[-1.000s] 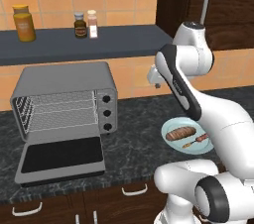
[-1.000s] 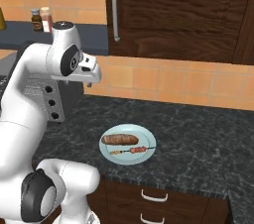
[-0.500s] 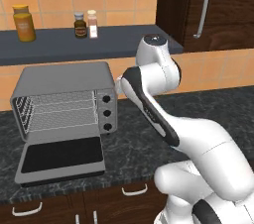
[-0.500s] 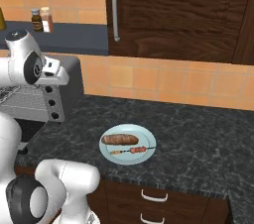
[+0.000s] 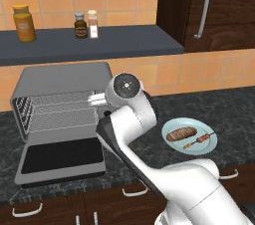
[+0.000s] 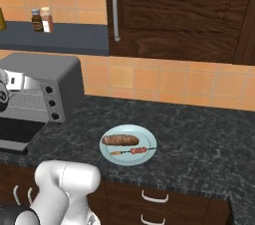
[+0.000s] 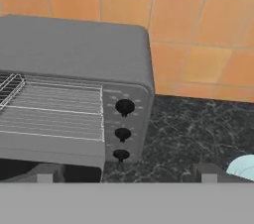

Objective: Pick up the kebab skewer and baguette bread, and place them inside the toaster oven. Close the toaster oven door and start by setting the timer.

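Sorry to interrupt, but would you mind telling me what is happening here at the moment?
The robot's hand is open and empty, pointed at the toaster oven on the counter. The toaster oven door lies folded down, and the rack is bare. The kebab skewer and baguette bread lie side by side on a pale blue plate, not yet picked up.

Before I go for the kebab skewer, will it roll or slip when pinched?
The kebab skewer looks thin and stiff, lying flat on the plate beside the baguette bread, so it probably rolls little. The stick may slip in the open hand; the chunks at mid-length likely grip better.
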Motion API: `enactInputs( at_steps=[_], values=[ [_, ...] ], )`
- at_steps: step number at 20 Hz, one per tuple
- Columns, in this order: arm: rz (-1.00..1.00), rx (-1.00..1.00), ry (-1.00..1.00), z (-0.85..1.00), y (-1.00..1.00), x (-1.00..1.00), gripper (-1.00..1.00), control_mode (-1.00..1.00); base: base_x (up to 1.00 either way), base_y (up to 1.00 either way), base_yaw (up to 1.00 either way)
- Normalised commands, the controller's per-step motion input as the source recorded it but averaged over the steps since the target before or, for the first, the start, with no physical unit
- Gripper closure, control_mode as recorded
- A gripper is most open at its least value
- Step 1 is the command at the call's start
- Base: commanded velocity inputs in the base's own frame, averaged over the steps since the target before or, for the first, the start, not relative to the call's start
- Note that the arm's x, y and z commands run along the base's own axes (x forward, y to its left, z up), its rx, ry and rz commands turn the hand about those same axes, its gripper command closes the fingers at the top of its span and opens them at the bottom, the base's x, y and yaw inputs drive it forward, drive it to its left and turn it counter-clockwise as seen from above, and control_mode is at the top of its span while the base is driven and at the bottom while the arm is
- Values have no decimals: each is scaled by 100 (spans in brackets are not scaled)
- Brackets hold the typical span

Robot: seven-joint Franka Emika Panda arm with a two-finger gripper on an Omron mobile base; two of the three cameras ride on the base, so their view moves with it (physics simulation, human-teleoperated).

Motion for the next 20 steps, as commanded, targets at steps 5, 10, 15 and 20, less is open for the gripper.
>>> enactInputs(
  at_steps=[5,10,15,20],
  values=[
    [-1,-1,-34,0,20,6,-100,-100,0,0,0],
    [0,0,-15,0,25,12,-100,-100,0,0,0],
    [0,2,0,-4,47,5,-100,-100,0,0,0],
    [-1,8,0,-15,62,9,-100,-100,0,0,0]
  ],
)
